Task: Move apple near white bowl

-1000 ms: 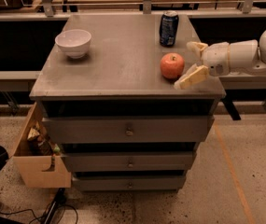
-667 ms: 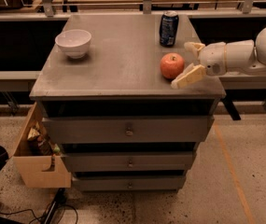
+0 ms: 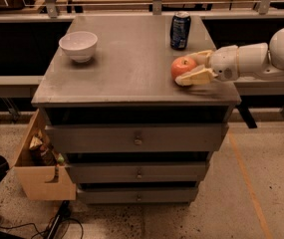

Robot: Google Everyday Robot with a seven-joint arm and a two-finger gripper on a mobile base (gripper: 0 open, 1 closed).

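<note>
The red-orange apple [image 3: 180,65] sits on the grey cabinet top [image 3: 126,68] near its right front corner. My gripper [image 3: 189,68] reaches in from the right on a white arm [image 3: 251,59]. It is open, with its cream fingers [image 3: 196,77] standing on either side of the apple's right half, one behind it and one in front. The white bowl [image 3: 78,45] stands upright at the back left of the top, far from the apple.
A dark blue soda can [image 3: 180,30] stands just behind the apple and gripper. The cabinet has several drawers [image 3: 137,139] below. A cardboard box [image 3: 41,169] of items stands on the floor at its left side. Shelving runs behind.
My gripper has slid a little to the left, so its fingers now reach further around the apple. The apple, bowl and can have hardly moved.
</note>
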